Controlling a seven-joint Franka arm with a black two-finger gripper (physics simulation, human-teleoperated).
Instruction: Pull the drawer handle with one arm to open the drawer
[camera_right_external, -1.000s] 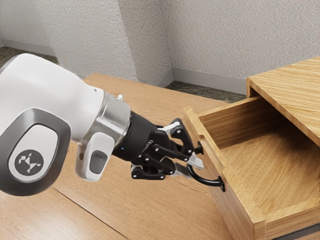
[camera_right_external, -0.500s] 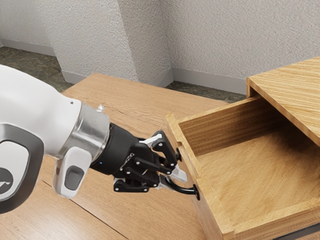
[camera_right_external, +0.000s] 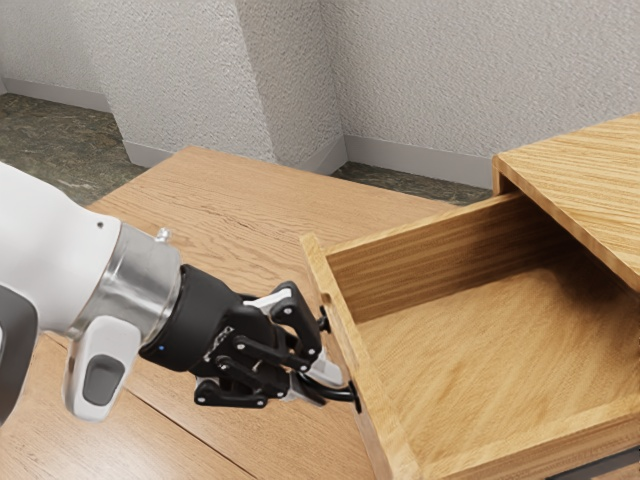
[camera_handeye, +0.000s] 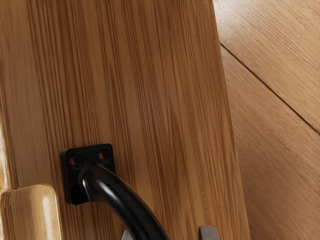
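Note:
The wooden drawer (camera_right_external: 470, 330) stands pulled far out of its cabinet (camera_right_external: 585, 185), and its inside is bare. On the drawer's front panel (camera_handeye: 125, 90) is a curved black handle (camera_right_external: 340, 394), whose square mount (camera_handeye: 86, 170) and bar (camera_handeye: 125, 205) appear close up in the wrist view. My black gripper (camera_right_external: 322, 378) reaches in from the exterior view's left and is shut on that handle. Two grey fingertips (camera_handeye: 208, 232) flank the bar just under the hand.
The cabinet sits on a wooden table (camera_right_external: 230, 210) that stretches toward the exterior view's left and back. Table planks (camera_handeye: 280, 100) lie beside the drawer front. Grey textured walls (camera_right_external: 450, 70) and a floor corner lie behind.
My gripper has moved toward the exterior view's left and lower, holding the handle. The drawer has slid further out of the cabinet with it.

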